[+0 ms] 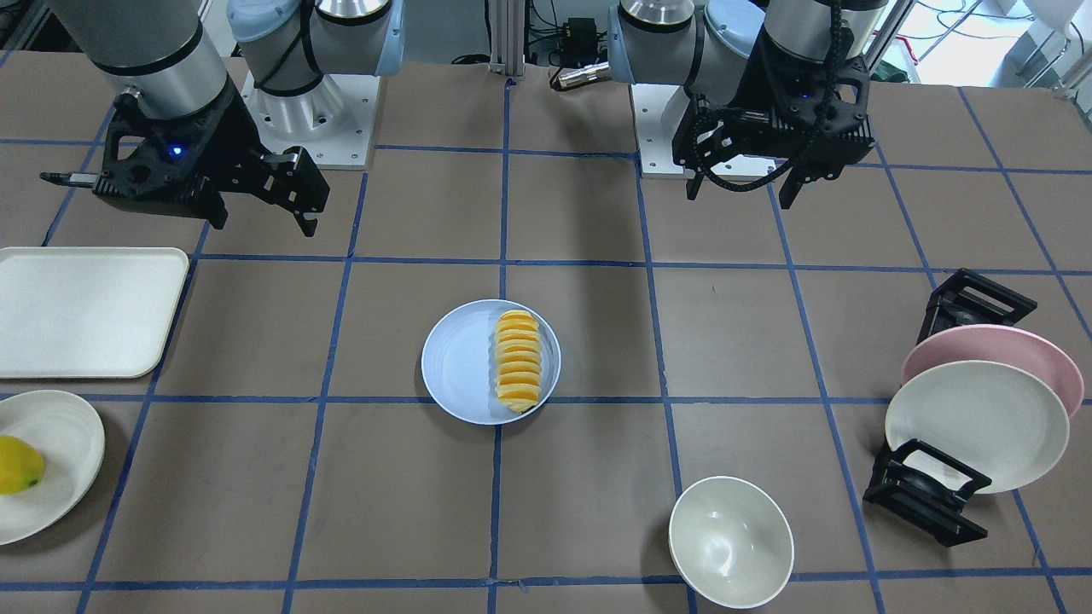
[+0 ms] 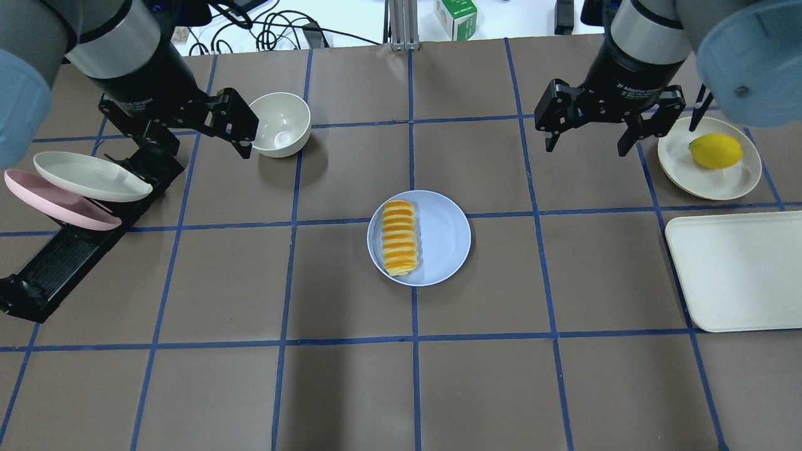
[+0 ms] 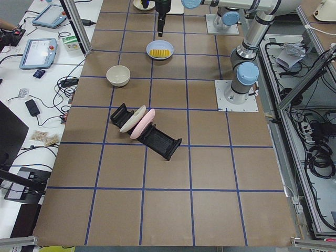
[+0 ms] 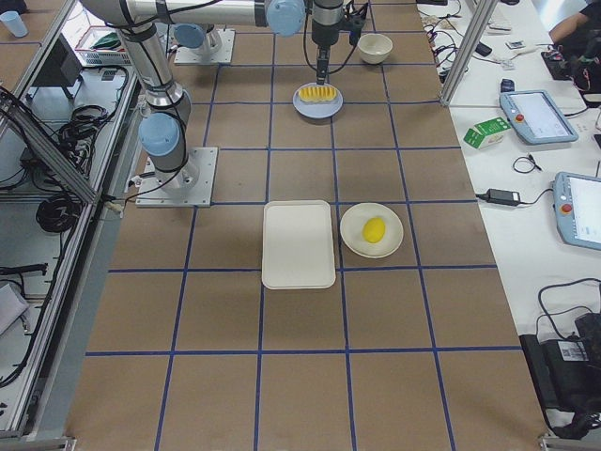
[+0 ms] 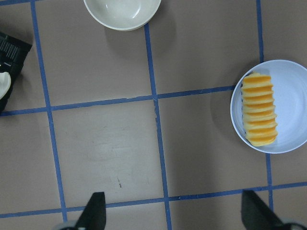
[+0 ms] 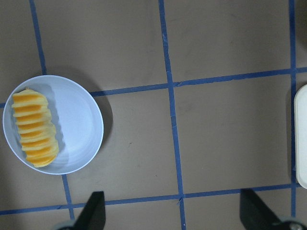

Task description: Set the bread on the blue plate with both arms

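Bread [image 2: 400, 238] laid on the blue plate [image 2: 446, 241], both grippers released

The loaf is seen on the plate's robot-left half at mid-table, its long axis run toward and away from the robot, along the central tape line. Beyond, the left gripper [image 1: 740, 194] and right gripper [image 1: 263, 222] are held above the table, well apart from the plate; their fingers are shown spread wide, nothing between, most plainly in the wrist views. In the overhead view the white bowl [image 2: 280, 124] and the plate rack [image 2: 56, 263] are partly masked by the left gripper
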You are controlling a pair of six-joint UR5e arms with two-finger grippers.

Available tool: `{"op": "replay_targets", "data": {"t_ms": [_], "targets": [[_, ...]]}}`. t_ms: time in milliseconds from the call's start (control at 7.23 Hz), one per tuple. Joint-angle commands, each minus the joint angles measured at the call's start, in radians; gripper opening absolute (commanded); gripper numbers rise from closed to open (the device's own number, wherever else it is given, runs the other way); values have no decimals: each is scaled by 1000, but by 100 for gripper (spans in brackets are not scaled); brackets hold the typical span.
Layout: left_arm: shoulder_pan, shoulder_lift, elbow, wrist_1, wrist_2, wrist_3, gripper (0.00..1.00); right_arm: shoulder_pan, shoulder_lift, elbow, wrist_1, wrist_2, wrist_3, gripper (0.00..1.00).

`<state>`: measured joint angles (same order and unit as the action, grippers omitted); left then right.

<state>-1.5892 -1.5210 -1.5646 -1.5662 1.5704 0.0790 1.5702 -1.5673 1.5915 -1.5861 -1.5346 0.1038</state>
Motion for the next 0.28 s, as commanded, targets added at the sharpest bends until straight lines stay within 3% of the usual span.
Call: {"op": "replay_targets", "data": {"t_ms": [0, 138], "targets": [[0, -4, -3, 8, 0, -2, 100, -1, -2, 1, -8, -1, -3, 100], [0, -2, -5, 8, 0, -1, 100, -2, -2, -1, -11, -2, -1, 100]]}}
